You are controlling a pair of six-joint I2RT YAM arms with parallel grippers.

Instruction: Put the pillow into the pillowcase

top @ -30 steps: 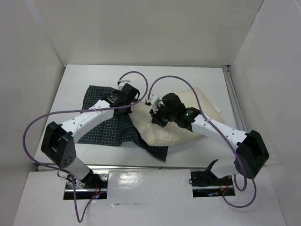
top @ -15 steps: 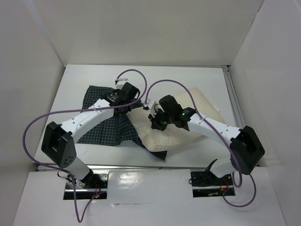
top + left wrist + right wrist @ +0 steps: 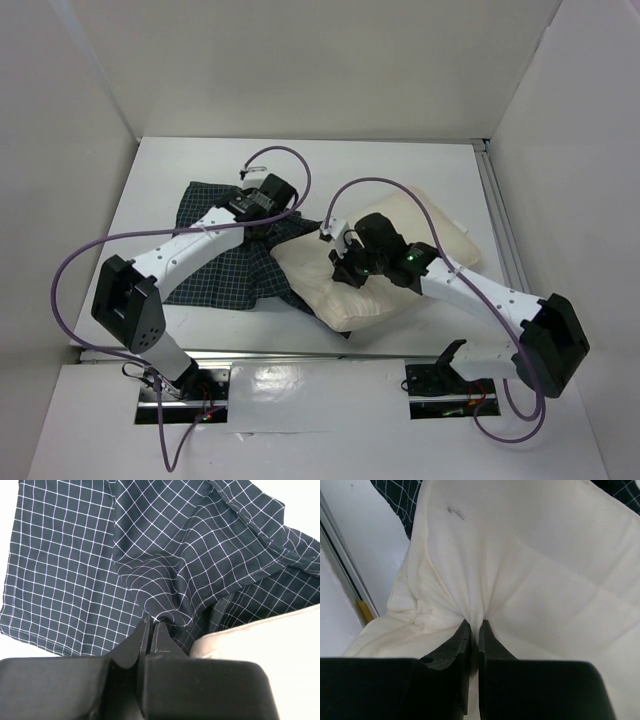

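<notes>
The cream pillow (image 3: 420, 225) lies slantwise at the table's middle right, and its near-left end overlaps the dark checked pillowcase (image 3: 215, 275). The pillowcase lies rumpled to the left. My left gripper (image 3: 274, 228) is at the pillowcase's right edge, beside the pillow. In the left wrist view it (image 3: 152, 624) is shut on a raised fold of the pillowcase (image 3: 75, 555), and the pillow (image 3: 280, 632) shows just to the right. My right gripper (image 3: 342, 272) is on top of the pillow. In the right wrist view it (image 3: 475, 625) is shut on a pinch of the pillow (image 3: 550, 555).
A metal rail (image 3: 497, 215) runs along the table's right edge and another along the front edge shows in the right wrist view (image 3: 345, 575). White walls close the table on three sides. Purple cables loop above both arms.
My right arm has swung outward and the gripper has moved nearer, dragging the pillow's left end toward the front. The left gripper has kept hold of the cloth, barely moving.
</notes>
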